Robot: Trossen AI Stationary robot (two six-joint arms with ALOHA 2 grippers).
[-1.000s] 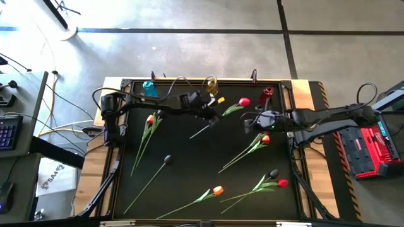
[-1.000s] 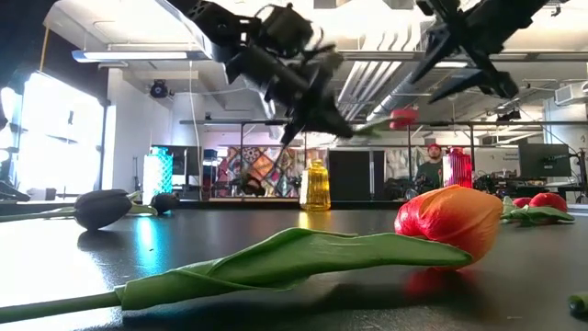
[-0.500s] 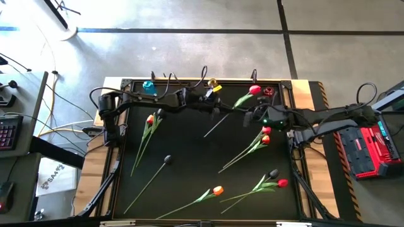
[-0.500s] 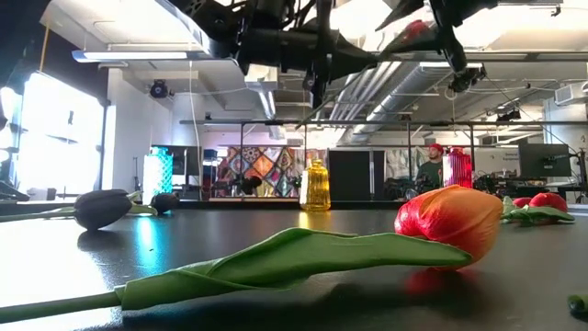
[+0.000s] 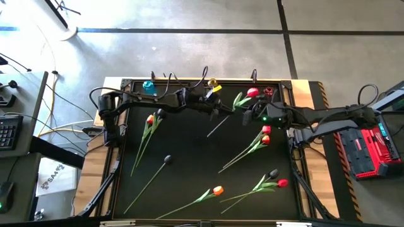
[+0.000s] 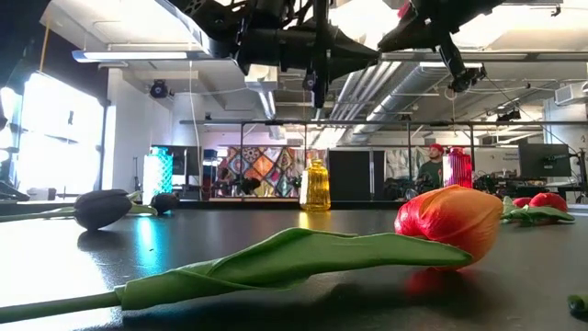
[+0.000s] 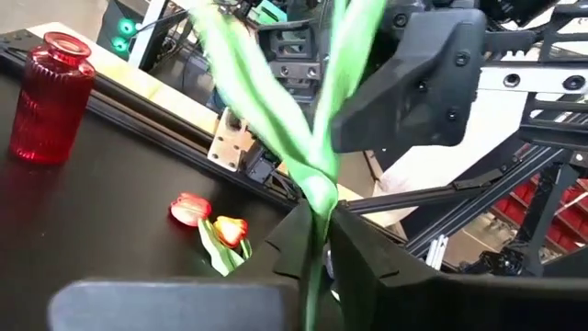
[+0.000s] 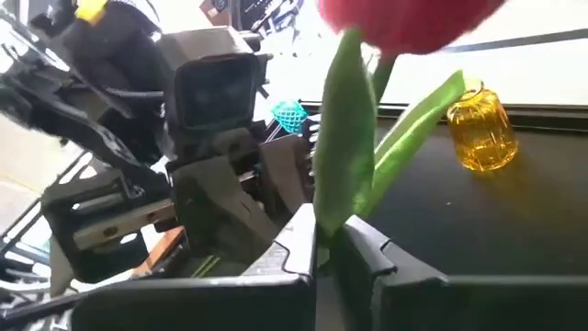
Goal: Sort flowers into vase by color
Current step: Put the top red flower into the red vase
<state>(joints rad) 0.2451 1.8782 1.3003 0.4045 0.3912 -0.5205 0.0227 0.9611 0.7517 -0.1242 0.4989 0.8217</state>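
Red tulip (image 8: 404, 20), green leaves (image 8: 344, 147); yellow vase (image 8: 482, 129), red vase (image 7: 50, 97).

Three vases stand along the desk's (image 5: 189, 157) far edge: one (image 5: 148, 87) toward the left corner, one (image 5: 212, 82) mid-edge, one (image 5: 268, 92) toward the right. Just before the right vase, both hands, left (image 5: 222, 108) and right (image 5: 251, 112), meet on one raised flower (image 5: 243, 98). Other flowers lie apart: one pair (image 5: 150, 126) by the left edge, another (image 5: 262, 140) near the right edge, probably four more along the near edge.
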